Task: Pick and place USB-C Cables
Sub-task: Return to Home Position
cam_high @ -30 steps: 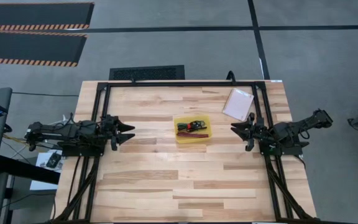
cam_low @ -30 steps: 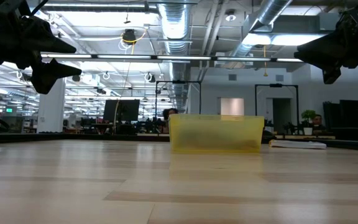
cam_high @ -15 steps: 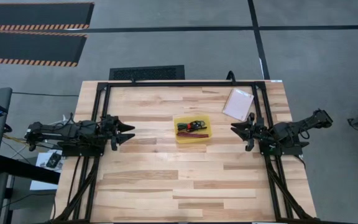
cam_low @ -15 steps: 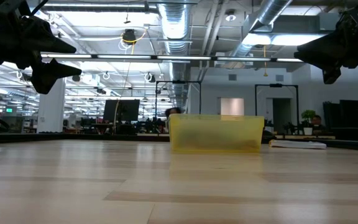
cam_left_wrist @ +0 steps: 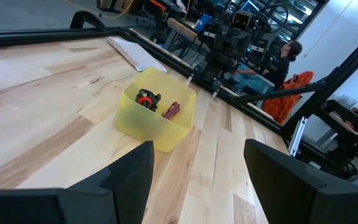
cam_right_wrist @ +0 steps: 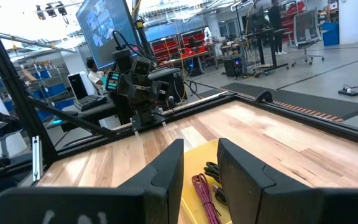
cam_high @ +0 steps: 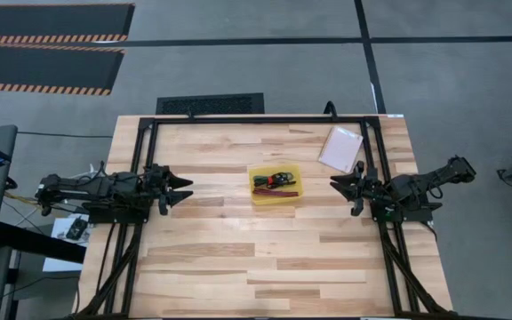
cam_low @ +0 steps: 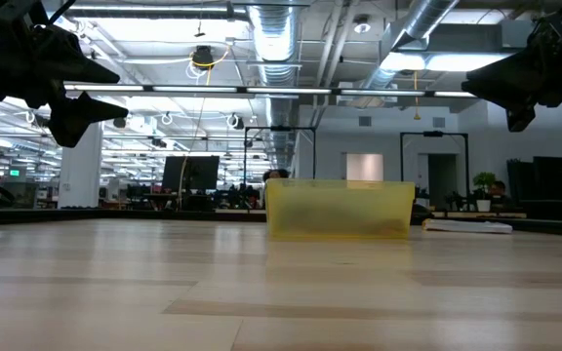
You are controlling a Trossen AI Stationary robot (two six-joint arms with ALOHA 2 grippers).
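Observation:
The shallow yellow tray [cam_high: 275, 185] stands mid-table and holds the cables: a black bundle with a red tie [cam_left_wrist: 145, 98], a maroon cable [cam_left_wrist: 171, 111] and more dark cable [cam_right_wrist: 213, 171] beside the maroon one [cam_right_wrist: 202, 193]. I cannot make out a teal cable. My left gripper [cam_high: 188, 189] hovers open above the table, left of the tray and pointing at it. My right gripper [cam_high: 340, 194] hovers open to the right of the tray, also facing it. In the low view both grippers hang high above the tabletop, the left [cam_low: 100, 91] and the right [cam_low: 481, 90].
A flat pale packet [cam_high: 340, 148] lies near the table's far right corner, behind my right gripper. A black frame [cam_high: 265, 119] runs along the far edge and both sides. Bare wood [cam_high: 265, 258] stretches between the tray and the near edge. People sit at desks in the room beyond.

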